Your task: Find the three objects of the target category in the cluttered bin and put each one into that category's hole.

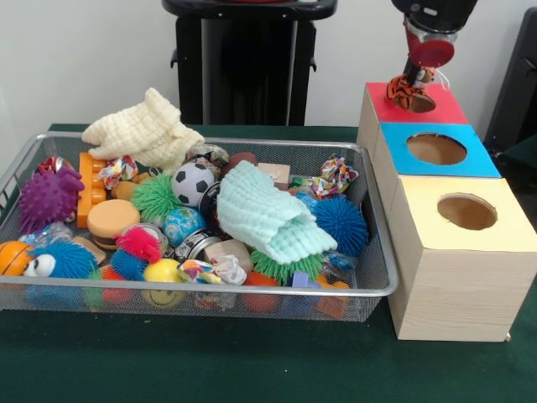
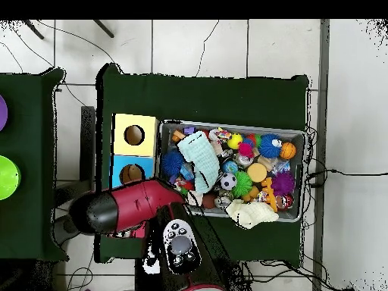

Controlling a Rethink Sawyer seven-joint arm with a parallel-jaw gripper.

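**Tiger toy over red hole, drop pending**

Upper right of front view: gripper (image 1: 413,84) low over the red-topped box (image 1: 445,109), closed on a small orange striped tiger toy (image 1: 405,87). Toy right at the rim of the red hole (image 1: 422,103), partly over it, not yet released. In overhead view, gripper hidden under the red arm (image 2: 125,208); red box also covered there.

Blue-topped box (image 1: 470,155) and yellow-topped box (image 1: 503,218) in a row toward lower right, holes (image 1: 436,149) (image 1: 466,211) looking empty, though insides too dark to be sure.

Wire bin (image 1: 17,168) filling centre-left, packed: spiky balls, soccer ball (image 1: 193,183), mint cloth (image 1: 273,214), cream cloth (image 1: 143,128), rope knots, blocks.

Progress guess: first, second or third delivery, cannot tell, nothing visible inside red hole. Probably mid-task at best. Left: let go of toy, then back to bin for any remaining matching items, none clearly spotted in the clutter.
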